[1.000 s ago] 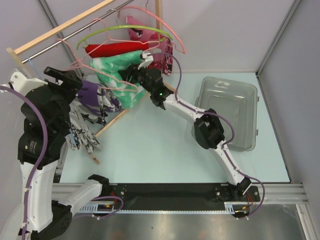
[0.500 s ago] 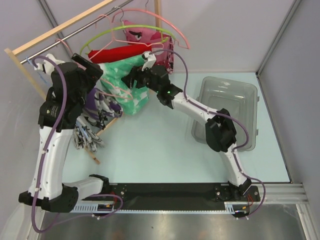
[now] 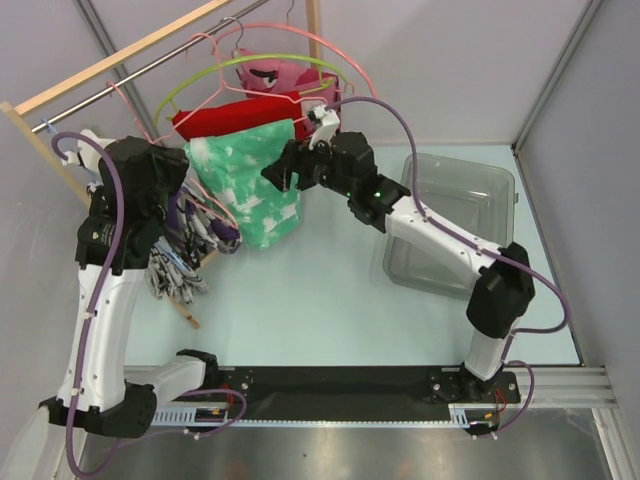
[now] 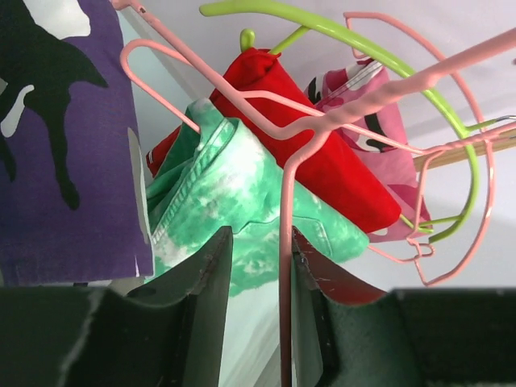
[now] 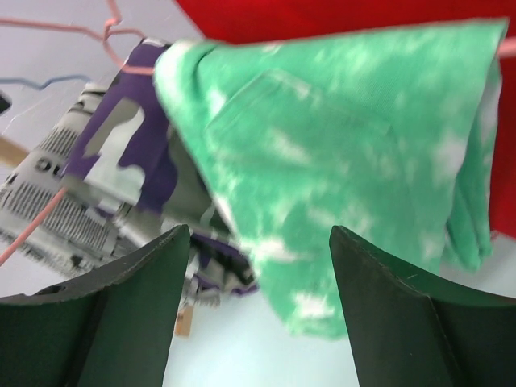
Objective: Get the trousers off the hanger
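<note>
Trousers [image 3: 213, 228] hang just beside your left gripper [image 3: 185, 192], on its left in the wrist view, with their length running down from the rail and their top edge up by the pink wires. Your left arm is clearly the nearer one. Its jaws are drawn in but not closed. One pink wire [image 4: 285, 266] runs upright between them and lies against the right finger, and it doesn't look pinched. Can't tell if that wire is part of the hanger [image 5: 81, 28] that carries the trousers, because several pink wires cross here. Your right gripper [image 5: 254, 242] is spread wide with nothing in it. It faces the green garment [image 3: 250, 190], which sits between it and the trousers, so the purple cloth shows only past that garment's left edge. Likely next move: the left holds the wire, and the right draws back to the right, away from the green garment.
</note>
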Tool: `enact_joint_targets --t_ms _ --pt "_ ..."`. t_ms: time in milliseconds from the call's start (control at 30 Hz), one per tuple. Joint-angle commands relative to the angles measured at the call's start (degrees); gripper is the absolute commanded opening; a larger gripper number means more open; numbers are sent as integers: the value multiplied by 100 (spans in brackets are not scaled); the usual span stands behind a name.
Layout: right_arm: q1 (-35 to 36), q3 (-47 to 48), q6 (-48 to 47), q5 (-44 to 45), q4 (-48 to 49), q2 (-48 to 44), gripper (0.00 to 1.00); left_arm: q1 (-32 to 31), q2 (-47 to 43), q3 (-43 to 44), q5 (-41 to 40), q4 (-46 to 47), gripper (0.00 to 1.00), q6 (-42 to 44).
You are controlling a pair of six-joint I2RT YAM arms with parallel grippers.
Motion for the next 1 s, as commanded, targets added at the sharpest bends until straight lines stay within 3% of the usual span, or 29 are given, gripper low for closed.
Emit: enact_joint_targets --t_ms 0,300,400,600,667,867,900,933,967 --pt "64 -526 -46 -72 -135 -668 77 59 -251 -64 -175 324 37 -31" --pt "73 -1352 -11 33 -101 -1380 77 59 -286 76 -237 499 41 294" --pt "73 -1563 51 42 -30 -1591 77 59 -242 68 -210 613 36 329" --pt "82 -1950 68 209 5 -2126 77 103 -137 -64 80 1009 35 382" --pt "91 -2126 60 262 31 -2276 78 103 -128 -117 97 1079 29 382" --pt "82 -2460 33 455 14 -2839 78 209 -102 -170 299 1238 29 338" --pt "82 -2504 33 499 31 -2909 78 209 -102 -170 299 1246 27 347" --pt "91 -2557 25 508 40 -3023 78 209 -110 -161 291 1255 17 347" --pt "82 -2610 16 534 23 -3068 78 217 -119 -161 282 1273 14 356"
